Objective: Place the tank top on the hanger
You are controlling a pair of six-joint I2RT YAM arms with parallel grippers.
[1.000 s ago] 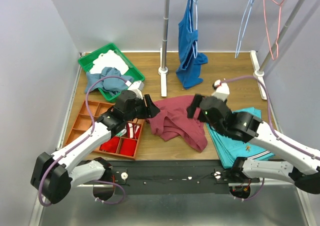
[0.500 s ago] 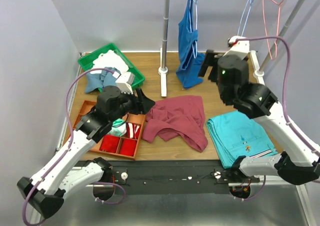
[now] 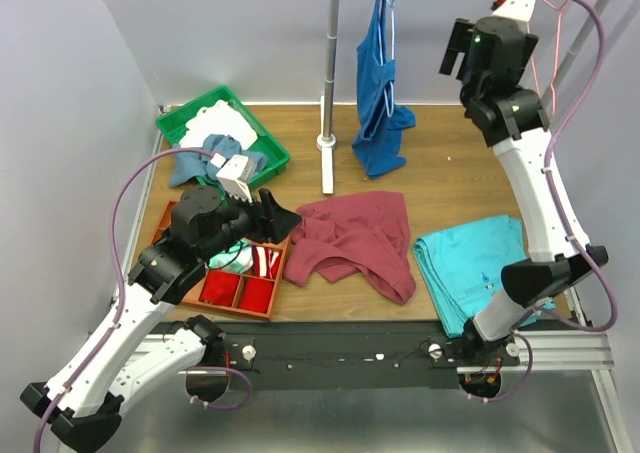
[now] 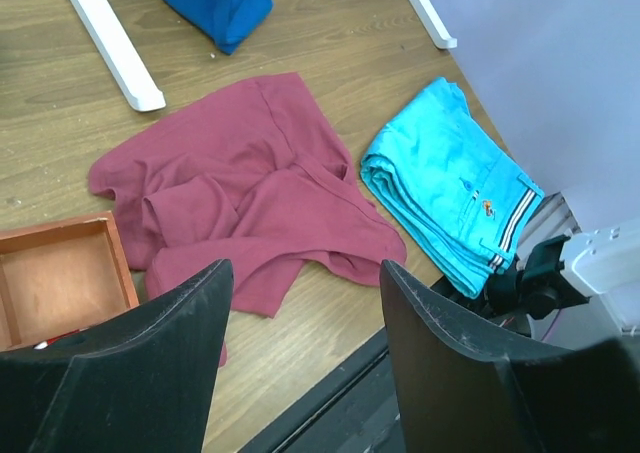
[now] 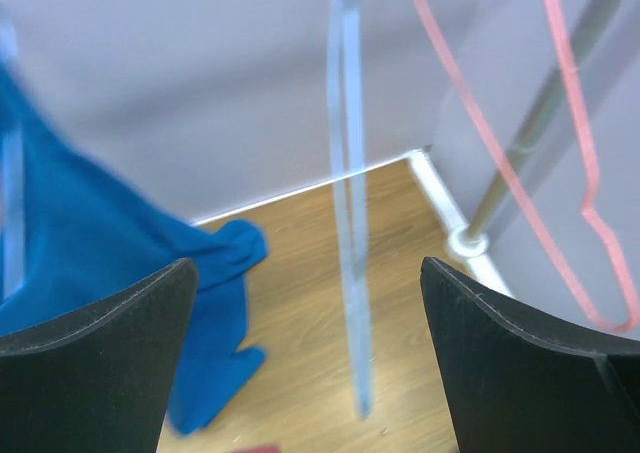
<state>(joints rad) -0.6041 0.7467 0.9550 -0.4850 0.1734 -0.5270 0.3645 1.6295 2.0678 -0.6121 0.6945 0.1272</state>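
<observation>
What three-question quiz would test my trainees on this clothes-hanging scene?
1. True or false: the maroon tank top lies crumpled on the table, on no hanger.
2. Which arm's wrist camera looks at the pale blue hanger? A: left. B: right.
3. Fill in: in the top view, the folded turquoise trousers lie to the tank top's ____.

Key: 1 true. 2 B, between the open right claw. 3 right.
</observation>
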